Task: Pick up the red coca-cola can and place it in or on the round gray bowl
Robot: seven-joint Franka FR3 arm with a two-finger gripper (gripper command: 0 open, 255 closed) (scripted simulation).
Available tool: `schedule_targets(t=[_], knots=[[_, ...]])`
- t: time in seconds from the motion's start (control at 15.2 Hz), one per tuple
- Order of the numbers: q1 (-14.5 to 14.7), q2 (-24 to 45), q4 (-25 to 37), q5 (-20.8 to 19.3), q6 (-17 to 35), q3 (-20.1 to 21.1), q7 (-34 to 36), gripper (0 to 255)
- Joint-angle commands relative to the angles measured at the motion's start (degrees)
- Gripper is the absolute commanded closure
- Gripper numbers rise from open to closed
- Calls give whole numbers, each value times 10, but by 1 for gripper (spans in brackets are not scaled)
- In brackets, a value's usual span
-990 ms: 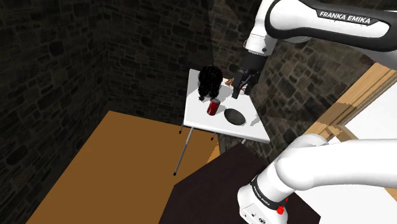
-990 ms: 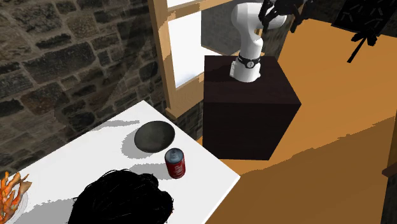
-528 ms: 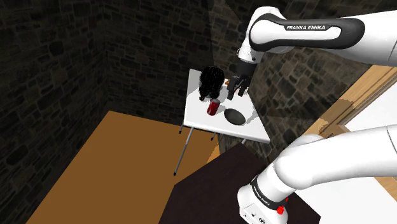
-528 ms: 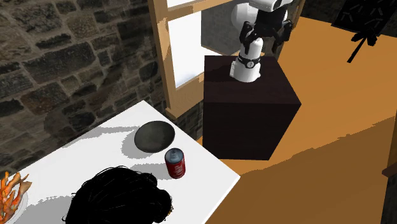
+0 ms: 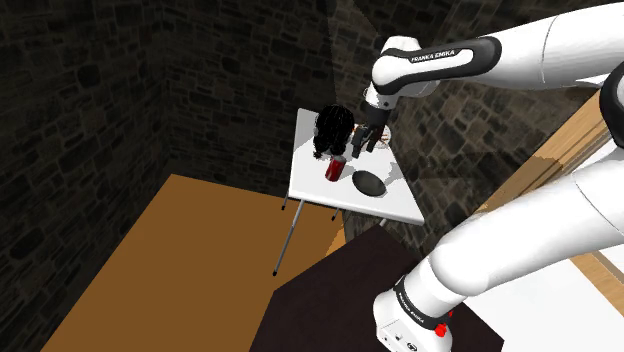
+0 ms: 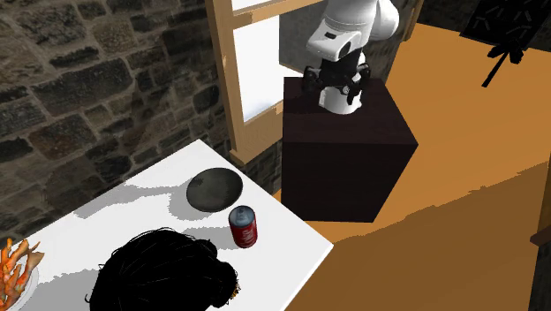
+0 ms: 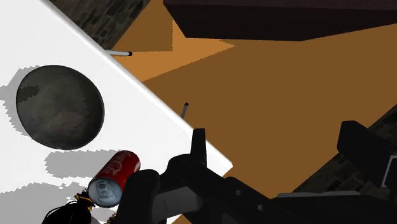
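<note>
Logged red Coca-Cola can (image 6: 244, 226) standing upright on white table (image 6: 287, 240), near the table edge facing the dark box stand (image 6: 349, 150). Found it just beside round dark-gray bowl (image 6: 215, 189), parted from it by a narrow strip of tabletop; not in or on it. Noted shaggy black mass (image 6: 168, 274) close on the can's other side; cannot tell whether touching.

Confirmed in shoulder view: can (image 5: 334, 169) between black mass (image 5: 332, 132) and bowl (image 5: 368, 182), with bowl toward that view's right.

Recorded black gripper (image 5: 361, 146) hanging above the table (image 5: 390, 205), over the area behind can and bowl, clear of both. Picked up same gripper (image 6: 335, 78) in second exterior view, in front of the white arm's base. Read fingers as spread wide, holding nothing.

Checked wrist view: gripper (image 7: 278, 145) with fingers (image 7: 198, 147) well apart and brown floor (image 7: 273, 83) showing through the gap. Placed can (image 7: 114, 178) off beside one finger, outside the gap, untouched. Placed bowl (image 7: 58, 107) just past the can on the table (image 7: 140, 121).

Noted orange stringy item (image 6: 18, 263) on the table at second exterior view's left edge. Noted rough stone wall (image 6: 88, 71) and wooden frame (image 6: 225, 79) behind the table.
</note>
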Motion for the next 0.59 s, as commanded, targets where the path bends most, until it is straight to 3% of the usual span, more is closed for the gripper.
schedule_targets(t=[0.0, 0.53], knots=[[-2, 42, 19, 2, 26, -11, -21, 0], [-21, 216, 122, 34, 100, -45, -114, 0]])
